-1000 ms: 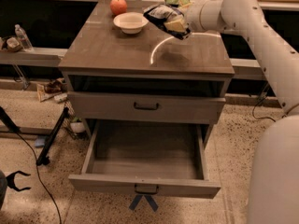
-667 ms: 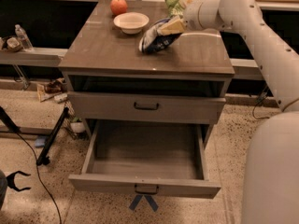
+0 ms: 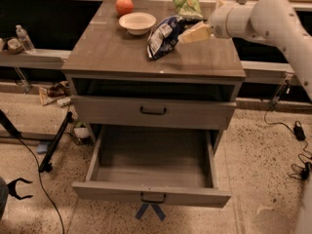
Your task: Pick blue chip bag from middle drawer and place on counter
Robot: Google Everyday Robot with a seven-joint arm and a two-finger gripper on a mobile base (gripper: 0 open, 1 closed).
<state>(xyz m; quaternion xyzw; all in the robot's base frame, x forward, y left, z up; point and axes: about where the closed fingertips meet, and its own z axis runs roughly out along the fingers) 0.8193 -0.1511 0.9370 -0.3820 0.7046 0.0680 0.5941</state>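
The blue chip bag (image 3: 163, 35) stands tilted on the counter (image 3: 107, 50), right of centre. It is crumpled dark blue foil with white patches. My gripper (image 3: 189, 34) reaches in from the right on a white arm, and its tip is at the bag's upper right edge. The middle drawer (image 3: 152, 195) is pulled wide open below, and its inside shows nothing in it.
A white bowl (image 3: 137, 22) and a red fruit (image 3: 124, 5) sit at the counter's back left. A green chip bag (image 3: 186, 6) lies at the back, behind the blue one. The upper drawer front (image 3: 153, 111) is closed. Cables (image 3: 297, 130) lie on the floor at right, and a black stand leg (image 3: 53, 145) is at left.
The blue chip bag has come down from over the counter's back right onto the counter. My gripper has since drawn back a little to the right.
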